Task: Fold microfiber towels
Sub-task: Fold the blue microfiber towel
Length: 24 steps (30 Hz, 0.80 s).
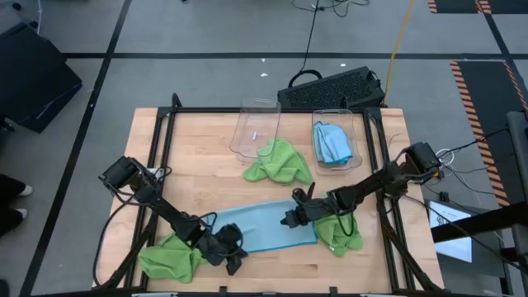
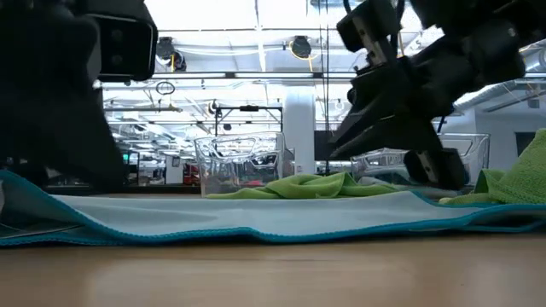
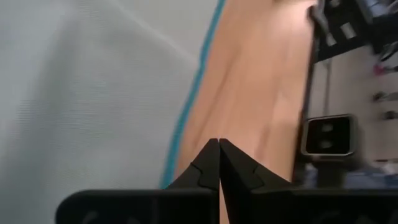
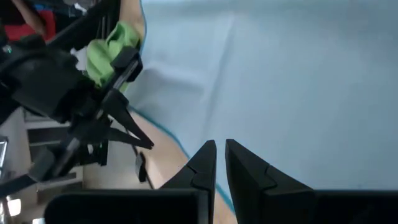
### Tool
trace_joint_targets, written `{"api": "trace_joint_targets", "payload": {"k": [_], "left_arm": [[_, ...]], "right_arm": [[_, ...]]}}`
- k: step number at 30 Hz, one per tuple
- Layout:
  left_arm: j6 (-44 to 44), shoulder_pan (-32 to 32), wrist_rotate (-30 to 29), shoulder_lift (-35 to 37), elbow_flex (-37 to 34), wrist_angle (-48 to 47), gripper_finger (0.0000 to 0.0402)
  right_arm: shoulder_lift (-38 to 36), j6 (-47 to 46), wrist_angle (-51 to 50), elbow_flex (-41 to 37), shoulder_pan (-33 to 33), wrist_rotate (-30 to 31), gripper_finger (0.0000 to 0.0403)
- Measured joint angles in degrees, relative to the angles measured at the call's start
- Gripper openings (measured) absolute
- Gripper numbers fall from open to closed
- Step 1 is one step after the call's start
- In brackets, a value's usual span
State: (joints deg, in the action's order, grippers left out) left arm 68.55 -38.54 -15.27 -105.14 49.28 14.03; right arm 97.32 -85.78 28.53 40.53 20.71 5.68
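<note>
A light blue microfiber towel (image 1: 268,227) lies spread flat on the wooden bench (image 1: 206,157) toward 6 o'clock, its long side running from 8 to 4 o'clock. The left gripper (image 1: 229,252) sits at the towel's 8 o'clock corner, low over the bench; in its wrist view the fingers (image 3: 233,168) are clenched tip to tip, with the towel's teal hem just beside them and nothing visibly pinched between. The right gripper (image 1: 290,219) is at the towel's 3 o'clock end, in from its far edge; its fingers (image 4: 245,165) are nearly closed, a thin slit between the tips, above the blue cloth, and whether they pinch any of it cannot be told.

A crumpled lime green towel (image 1: 169,256) lies at 7 o'clock, touching the left arm. Another green towel (image 1: 342,233) is bunched at 4 o'clock under the right arm, beside the blue towel's end. A third green towel (image 1: 279,162) lies heaped near the centre, just in front of a clear plastic bin (image 1: 254,125) standing upright at 12 o'clock. A second clear bin (image 1: 332,117) at 1 o'clock holds a folded blue towel (image 1: 332,144).
</note>
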Motion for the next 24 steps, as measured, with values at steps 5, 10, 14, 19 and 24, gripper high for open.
{"api": "trace_joint_targets", "payload": {"k": [5,10,14,19,24], "left_arm": [[2.16,-0.23,0.02,0.0,0.0,3.78,0.0013],[1.56,-0.2,0.03,1.98,-0.02,3.59,0.0004],[-0.68,0.17,-1.5,6.6,-0.04,-3.74,0.0009],[-2.08,1.95,-2.98,14.07,-0.02,-19.87,0.0032],[-0.74,6.08,2.8,19.97,-0.02,-36.78,0.0072]], "right_arm": [[-0.98,-0.53,-0.05,0.0,1.88,-0.1,0.0026],[-5.48,-0.38,-4.99,0.0,2.31,0.06,0.0026],[-10.34,0.91,-12.89,0.02,1.77,0.8,0.0026],[-14.28,1.92,-19.7,-0.02,0.52,4.86,0.0027],[-14.8,3.91,-20.27,-0.02,-1.63,4.79,0.0027]]}}
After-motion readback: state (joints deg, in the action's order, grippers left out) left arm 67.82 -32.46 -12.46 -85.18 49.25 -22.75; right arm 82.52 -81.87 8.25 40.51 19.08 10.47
